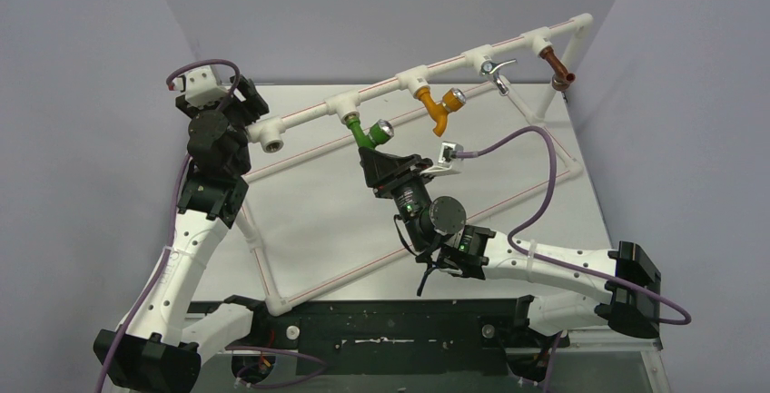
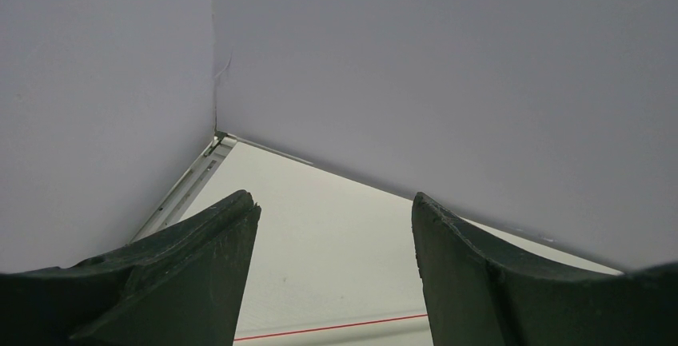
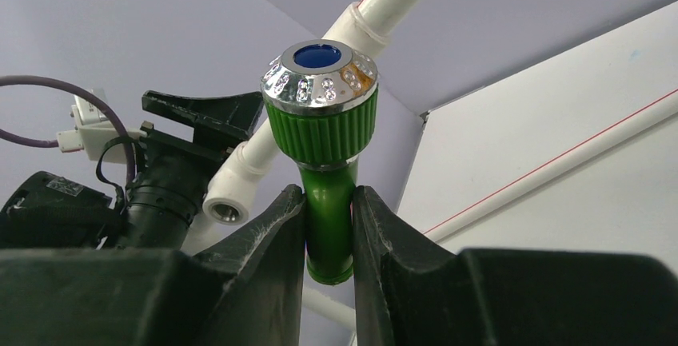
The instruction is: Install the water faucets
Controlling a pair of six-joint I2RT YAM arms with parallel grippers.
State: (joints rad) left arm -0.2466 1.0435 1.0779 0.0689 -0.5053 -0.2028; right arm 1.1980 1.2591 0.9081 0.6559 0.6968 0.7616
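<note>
Faucet (image 1: 366, 132), the green one, sits just above the middle of the top view, slanting down and to the right from a white tee (image 1: 345, 105) on the long pipe (image 1: 309, 121), its upper end touching that tee; I cannot tell how far it is seated. Its silver knob (image 1: 382, 128) points to the right there. In my right wrist view the faucet (image 3: 328, 230) stands upright at the centre, the ribbed green collar and the knob (image 3: 320, 74) with its blue centre just above my fingers. My right gripper (image 3: 329, 202) is clamped on the green body below the collar, one pad pressing each side; from above, the same gripper (image 1: 376, 151) reaches up from the lower right. Further right along the pipe hang an orange tap (image 1: 440, 109) and then a chrome tap (image 1: 496, 73), both well apart from my fingers. The pipe runs from the upper right down to an end socket (image 1: 271, 144) left of centre. My left gripper (image 1: 243, 103) hovers just above and left of that socket; in its own view the left gripper (image 2: 336, 210) is spread wide with nothing between the fingers, only the white table (image 2: 320, 234) and the grey wall (image 2: 440, 66) beyond. The table (image 1: 336, 230) fills the middle of the top view.
</note>
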